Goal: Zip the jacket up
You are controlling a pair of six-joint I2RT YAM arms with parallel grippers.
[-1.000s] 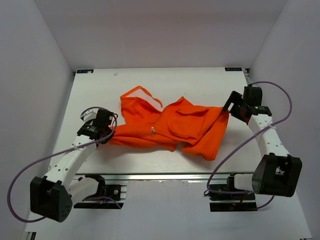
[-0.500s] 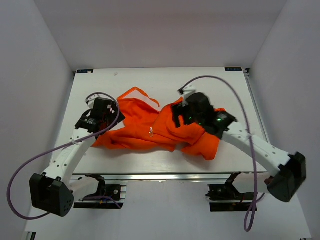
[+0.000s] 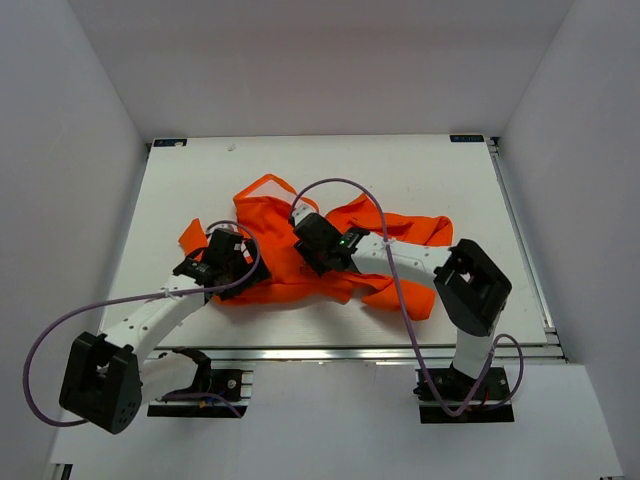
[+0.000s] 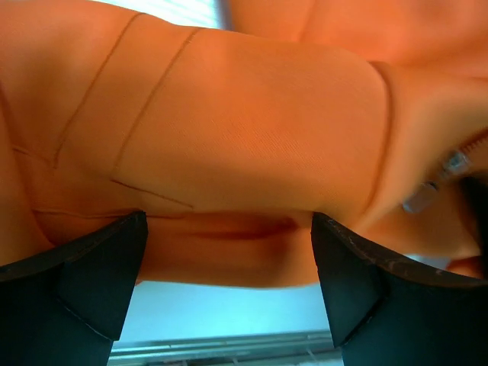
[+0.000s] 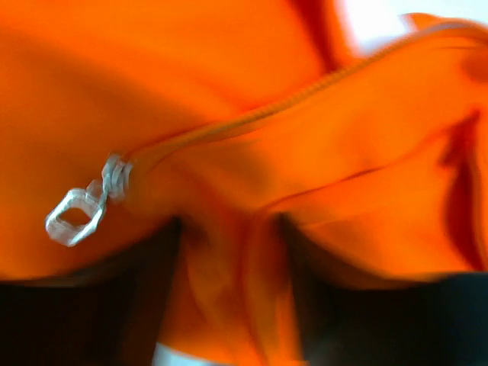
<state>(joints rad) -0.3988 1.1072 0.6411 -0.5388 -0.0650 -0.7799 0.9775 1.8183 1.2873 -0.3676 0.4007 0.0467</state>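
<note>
The orange jacket [image 3: 268, 215] lies crumpled in the middle of the table. My left gripper [image 3: 225, 258] is at its near left edge. In the left wrist view it [image 4: 229, 267] is open wide, with a rolled fold of the jacket [image 4: 244, 130] lying just above the gap. My right gripper [image 3: 308, 240] reaches over the jacket's centre. Its view is blurred. There it [image 5: 229, 282] has closed in on a bunched fold of the jacket [image 5: 229, 69]. The pale zipper pull [image 5: 76, 215] hangs just left of the fingers, and the zipper line [image 5: 267, 110] runs up to the right.
A white table [image 3: 180, 180] carries everything, with a metal rail [image 3: 330, 355] along its near edge. Purple cables [image 3: 330, 185] loop over both arms. White walls enclose the left, right and back sides.
My right arm swung from the far right edge across to the jacket's centre, and its jaws narrowed onto the fabric. My left gripper opened and shifted right along the near edge. The jacket bunched up.
</note>
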